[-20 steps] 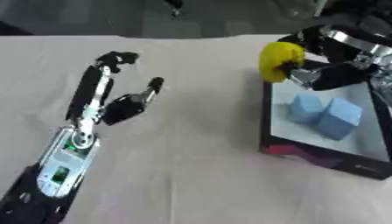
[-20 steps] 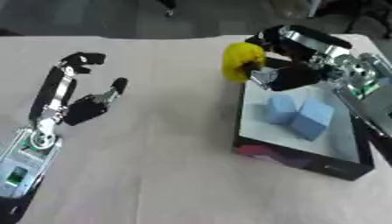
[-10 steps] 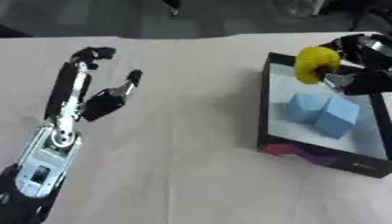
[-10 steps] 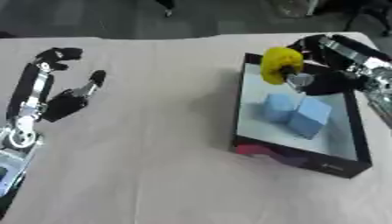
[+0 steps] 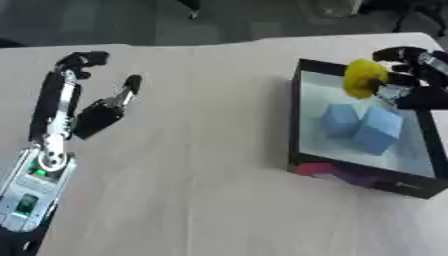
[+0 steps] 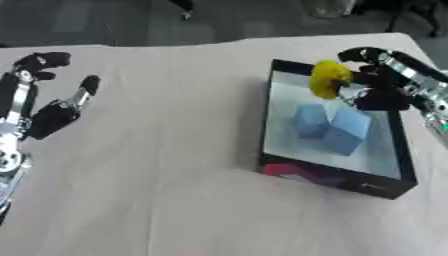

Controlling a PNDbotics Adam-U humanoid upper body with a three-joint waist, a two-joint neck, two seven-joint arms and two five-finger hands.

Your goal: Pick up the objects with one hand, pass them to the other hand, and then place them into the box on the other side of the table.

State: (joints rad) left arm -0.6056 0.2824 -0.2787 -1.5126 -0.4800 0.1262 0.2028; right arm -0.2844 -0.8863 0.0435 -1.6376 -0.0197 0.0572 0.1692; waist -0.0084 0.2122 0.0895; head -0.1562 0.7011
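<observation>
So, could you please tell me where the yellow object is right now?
The yellow object is on the right, held in the right hand above the box's far end, beyond the two blue cubes.

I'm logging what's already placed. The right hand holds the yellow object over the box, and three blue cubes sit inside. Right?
Not quite: the box holds two blue cubes, not three, as the right eye view shows. The rest stands: the right hand has its fingers curled round the yellow object over the box.
</observation>
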